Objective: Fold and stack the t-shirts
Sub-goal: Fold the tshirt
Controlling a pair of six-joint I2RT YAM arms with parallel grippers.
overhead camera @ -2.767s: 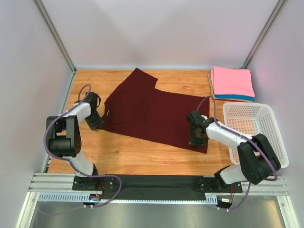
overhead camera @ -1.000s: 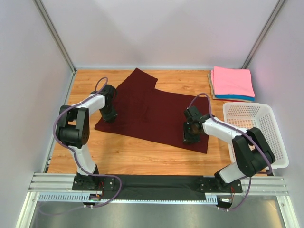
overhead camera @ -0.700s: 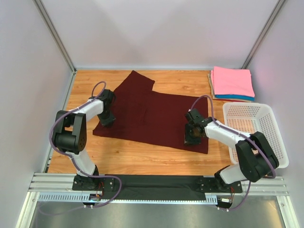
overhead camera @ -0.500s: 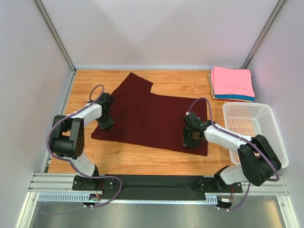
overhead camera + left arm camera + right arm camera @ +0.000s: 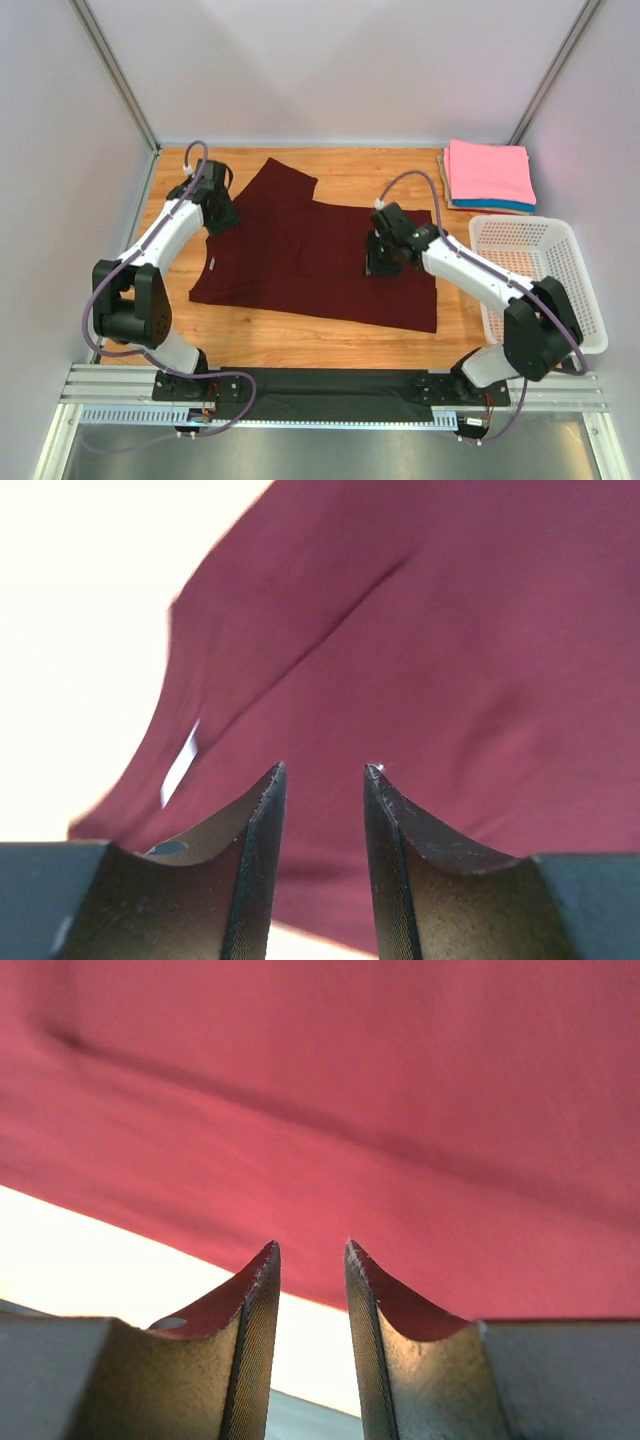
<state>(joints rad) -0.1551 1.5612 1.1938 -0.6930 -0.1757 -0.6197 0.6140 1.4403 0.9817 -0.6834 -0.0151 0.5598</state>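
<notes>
Top external view is showing the dark maroon t-shirt [image 5: 310,265] lying spread out and nearly flat across the middle of the wooden desk [image 5: 270,338]. Its soft cloth is forming a rough rectangle, with one sleeve pointing toward the far edge. A small white neck label [image 5: 213,263] is showing by its left edge. At the far right corner a pink t-shirt [image 5: 488,168] is sitting folded into a neat rectangle on a blue t-shirt [image 5: 505,206], with a tan one [image 5: 442,180] peeking out underneath. A white perforated plastic basket [image 5: 527,222] is standing along the right edge, just nearer than that stack.

The left gripper [image 5: 322,770] is hovering over the shirt's far left part, its ridged dark fingers standing apart and holding nothing. The right gripper [image 5: 311,1245] is hanging over the shirt's right half, jaws parted by a narrow gap, with nothing between them; shallow creases are running across the cloth below.
</notes>
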